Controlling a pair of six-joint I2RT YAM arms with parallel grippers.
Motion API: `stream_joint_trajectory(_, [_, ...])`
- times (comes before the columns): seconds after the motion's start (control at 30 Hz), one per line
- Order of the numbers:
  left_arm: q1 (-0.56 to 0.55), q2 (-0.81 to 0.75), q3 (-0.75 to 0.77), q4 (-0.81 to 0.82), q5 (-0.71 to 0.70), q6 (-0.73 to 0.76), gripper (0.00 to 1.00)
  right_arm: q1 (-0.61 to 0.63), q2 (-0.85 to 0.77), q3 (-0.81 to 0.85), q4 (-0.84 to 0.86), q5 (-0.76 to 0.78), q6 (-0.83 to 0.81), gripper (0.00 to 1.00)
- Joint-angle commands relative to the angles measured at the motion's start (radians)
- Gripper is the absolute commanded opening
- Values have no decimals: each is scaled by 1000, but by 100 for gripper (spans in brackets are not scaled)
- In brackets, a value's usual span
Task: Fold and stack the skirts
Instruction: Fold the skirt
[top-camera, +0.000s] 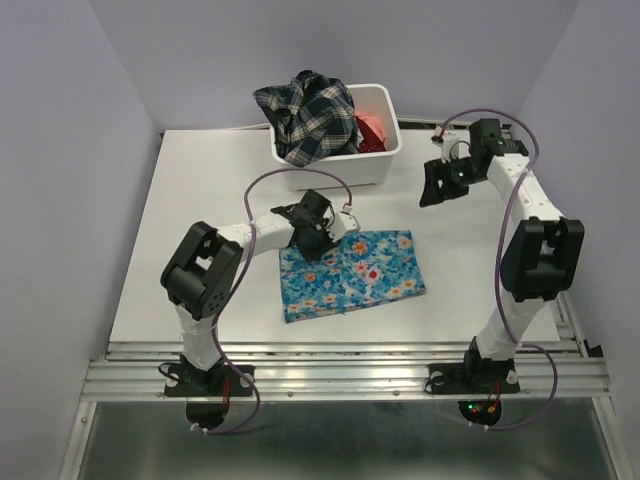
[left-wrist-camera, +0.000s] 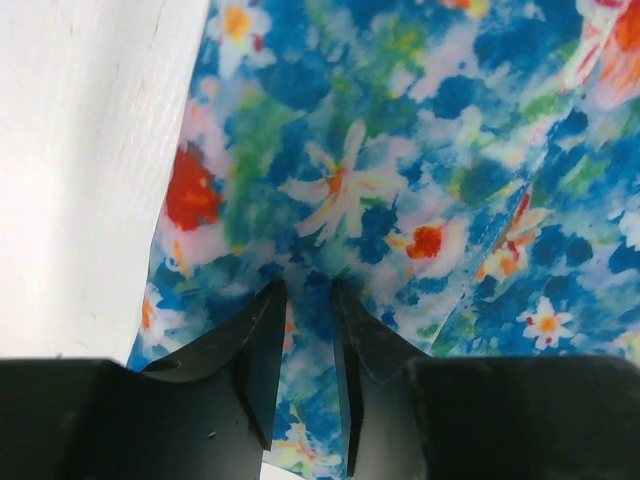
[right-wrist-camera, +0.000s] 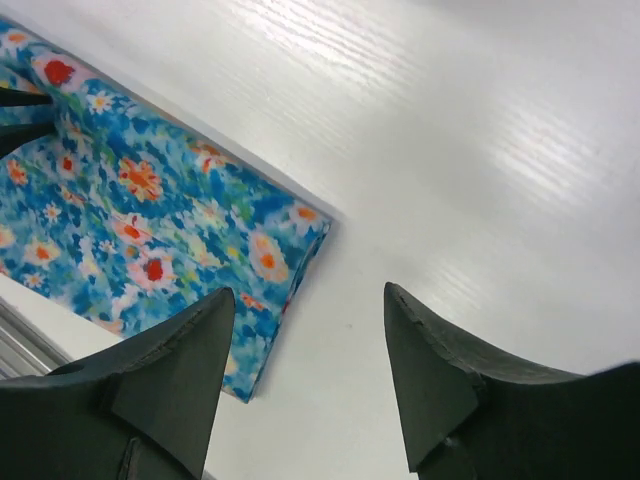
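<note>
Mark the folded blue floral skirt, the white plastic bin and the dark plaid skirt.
blue floral cloth skirt (top-camera: 355, 272): top external view, centre of the folded panel.
white rectangular plastic bin (top-camera: 370, 168): top external view, near wall.
dark plaid cloth skirt (top-camera: 305, 120): top external view, mid-heap.

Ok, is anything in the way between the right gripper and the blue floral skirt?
Nothing visible. The right gripper hangs open over bare white table, off the right side of the blue floral skirt. The left gripper sits at its far left corner.
</note>
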Motion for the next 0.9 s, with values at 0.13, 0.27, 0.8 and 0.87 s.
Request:
stream_joint_trajectory(0.13, [-127, 85, 7, 7, -93, 396, 38, 10, 256, 282, -109, -183, -133, 67])
stream_joint_trajectory(0.27, [-148, 149, 105, -53, -45, 530, 38, 51, 322, 272, -139, -240, -173, 67])
stream_joint_trajectory(0.8, [-148, 133, 108, 23, 54, 858, 44, 220, 420, 155, -10, -298, -208, 60])
stream_joint_trajectory(0.87, [-148, 140, 126, 15, 52, 857, 44, 245, 416, 103, 18, -292, -194, 59])
